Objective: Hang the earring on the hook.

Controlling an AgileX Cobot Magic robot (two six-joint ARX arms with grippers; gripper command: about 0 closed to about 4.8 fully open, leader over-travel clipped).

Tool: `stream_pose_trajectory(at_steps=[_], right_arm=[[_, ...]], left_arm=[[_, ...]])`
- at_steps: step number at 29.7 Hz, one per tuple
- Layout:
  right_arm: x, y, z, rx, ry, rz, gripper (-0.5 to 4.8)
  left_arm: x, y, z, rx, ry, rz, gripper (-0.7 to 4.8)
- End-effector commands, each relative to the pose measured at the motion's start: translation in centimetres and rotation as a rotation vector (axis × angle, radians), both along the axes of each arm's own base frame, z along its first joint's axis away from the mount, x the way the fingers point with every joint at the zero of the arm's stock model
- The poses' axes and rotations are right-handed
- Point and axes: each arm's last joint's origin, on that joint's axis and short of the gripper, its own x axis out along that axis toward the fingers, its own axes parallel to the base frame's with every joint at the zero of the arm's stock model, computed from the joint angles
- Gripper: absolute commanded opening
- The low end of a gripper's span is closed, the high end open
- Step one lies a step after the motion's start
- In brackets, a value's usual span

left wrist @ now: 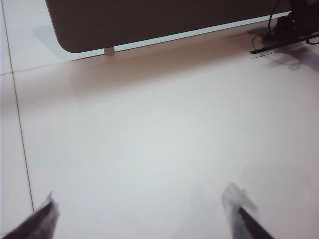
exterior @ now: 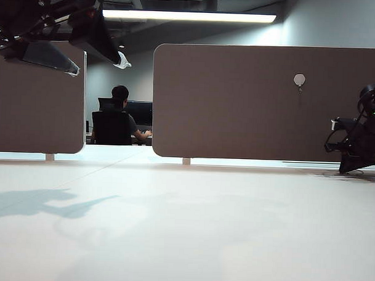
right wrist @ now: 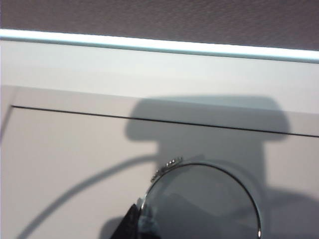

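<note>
Earring (right wrist: pixel 202 199), thin silver hoop, filled right wrist view only; right gripper (right wrist: pixel 142 224) apparently pinched its rim low over table (right wrist: pixel 75 164). Exterior alone showed hook (exterior: pixel 299 79) on panel (exterior: pixel 238 105). Left gripper (left wrist: pixel 142 214) spread, raised.

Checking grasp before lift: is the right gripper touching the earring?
Touching: right wrist view shows the right gripper shut on the earring hoop's edge.

Panel (exterior: pixel 238 111) dull brown, hook (exterior: pixel 299 79) pale grey plate with dark prong. Table (exterior: pixel 184 227) off-white with thin dark seam. Earring (right wrist: pixel 209 172) thin dark silver hoop. Right gripper (right wrist: pixel 142 226) black. Left gripper (left wrist: pixel 142 214) dark grey fingers with pale tips.
</note>
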Motion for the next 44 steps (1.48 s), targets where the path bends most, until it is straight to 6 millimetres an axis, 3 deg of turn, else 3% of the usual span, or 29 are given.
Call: stream_pose_trajectory(at_steps=[1, 5, 11, 15, 24, 30, 33, 44], right_arm=[[0.0, 0.0, 1.9, 0.067, -0.067, 0.006, -0.08], [-0.2, 0.9, 7.2, 0.229, -0.248, 0.141, -0.08], [-1.3, 1.7, 12.9, 0.403, -0.406, 0.307, -0.09], [-1.9, 2.0, 15.0, 0.446, -0.458, 0.387, -0.09], [-1.7, 1.8, 16.7, 0.414, -0.623, 0.355, -0.08], [-0.5, 1.3, 14.5, 0.450, -0.659, 0.291, -0.08], [-0.3, 1.6, 13.8, 0.473, -0.633, 0.342, -0.08], [-1.1, 1.8, 15.9, 0.513, -0.671, 0.441, -0.09]], left_arm=[[0.0, 0.0, 0.3, -0.003, -0.017, 0.001, 4.79], [0.1, 0.0, 0.3, -0.003, -0.017, 0.002, 4.79], [0.1, 0.0, 0.4, -0.005, -0.021, 0.003, 4.79], [0.1, 0.0, 0.4, -0.005, -0.021, 0.003, 4.79], [0.1, 0.0, 0.3, -0.004, -0.020, 0.002, 4.79], [0.1, 0.0, 0.4, -0.004, -0.020, 0.002, 4.79], [0.1, 0.0, 0.4, -0.004, -0.020, 0.003, 4.79], [0.1, 0.0, 0.4, 0.000, -0.024, 0.020, 4.79]])
